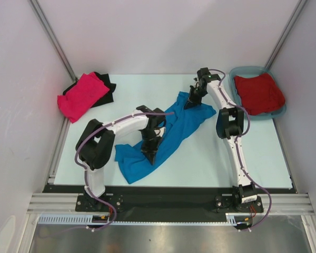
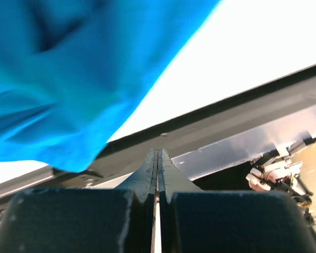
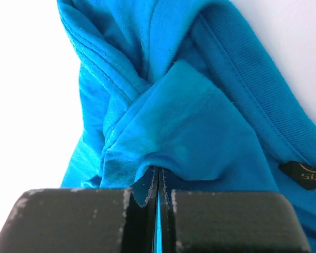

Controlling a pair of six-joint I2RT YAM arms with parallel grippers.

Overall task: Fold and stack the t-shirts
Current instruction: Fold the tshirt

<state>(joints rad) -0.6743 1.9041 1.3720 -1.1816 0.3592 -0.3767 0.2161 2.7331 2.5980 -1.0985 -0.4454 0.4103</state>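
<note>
- Item: blue t-shirt [image 1: 166,132]. Bunched and twisted, lying on table [image 1: 210,158].
- Step, as judged: spreading the shirt flat before the first fold.
- Method: draw the grippers apart, keep cloth low, and undo the twist at the collar end before letting it go, or creases fold in.
- Right gripper [image 3: 158,176]: jaws closed, pinching a fold of blue cloth near the collar. Label sits right of its fingers.
- Left gripper [image 2: 158,158]: jaws pressed together. Cloth lies ahead-left of the tips; cannot tell whether any is held.
</note>
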